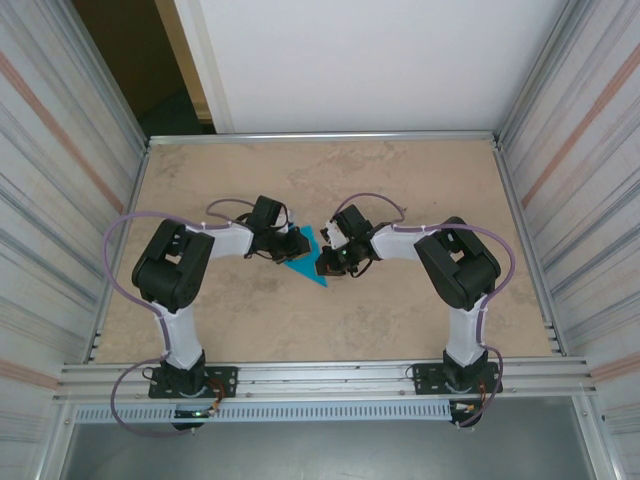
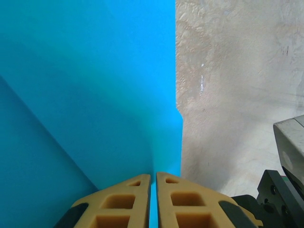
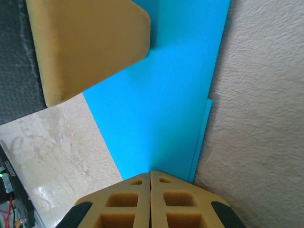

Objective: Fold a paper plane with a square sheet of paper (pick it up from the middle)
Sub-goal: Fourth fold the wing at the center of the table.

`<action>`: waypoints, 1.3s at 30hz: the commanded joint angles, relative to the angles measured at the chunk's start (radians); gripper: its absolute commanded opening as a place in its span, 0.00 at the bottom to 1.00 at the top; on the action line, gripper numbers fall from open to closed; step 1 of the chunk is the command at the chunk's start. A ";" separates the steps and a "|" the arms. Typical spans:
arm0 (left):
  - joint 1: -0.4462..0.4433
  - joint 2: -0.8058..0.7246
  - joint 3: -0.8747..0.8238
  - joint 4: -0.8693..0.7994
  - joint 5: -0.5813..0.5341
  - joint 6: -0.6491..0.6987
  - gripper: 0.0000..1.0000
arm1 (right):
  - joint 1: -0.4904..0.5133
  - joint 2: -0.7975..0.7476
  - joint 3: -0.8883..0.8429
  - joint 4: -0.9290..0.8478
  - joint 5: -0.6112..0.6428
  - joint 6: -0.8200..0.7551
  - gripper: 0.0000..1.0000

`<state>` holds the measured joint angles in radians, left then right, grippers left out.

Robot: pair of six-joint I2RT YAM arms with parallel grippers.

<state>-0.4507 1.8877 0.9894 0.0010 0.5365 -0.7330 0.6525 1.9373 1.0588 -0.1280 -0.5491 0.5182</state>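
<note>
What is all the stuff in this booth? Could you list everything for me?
teal paper: one, bright teal, folded to a point, mid-table between the claws.
table: one, mottled beige, under everything.
side walls: two, pale and striped, left and right of the table.
back panel: one, white, behind the table.
rail: one, silver, along the near edge, carrying the arm bases.
left arm: one, black and white, lilac cable, reaching inward.
right arm: one, black and white, lilac cable, reaching inward.
left claw: one, tan fingers, slightly open at the teal paper.
right claw: one, tan fingers, shut on the teal paper's edge.
</note>
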 commanded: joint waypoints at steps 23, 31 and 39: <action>0.026 0.058 0.031 -0.128 -0.092 -0.014 0.13 | -0.011 -0.002 -0.032 -0.064 -0.001 0.024 0.09; 0.026 0.079 0.029 -0.152 -0.097 -0.010 0.13 | -0.069 -0.223 -0.118 0.059 0.020 0.110 0.13; 0.026 0.081 0.029 -0.150 -0.098 -0.013 0.13 | -0.002 -0.117 -0.018 0.003 0.025 0.066 0.08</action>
<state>-0.4358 1.9156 1.0321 -0.0746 0.5140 -0.7410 0.6243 1.7729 0.9905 -0.0959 -0.5285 0.5964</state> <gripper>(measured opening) 0.124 0.087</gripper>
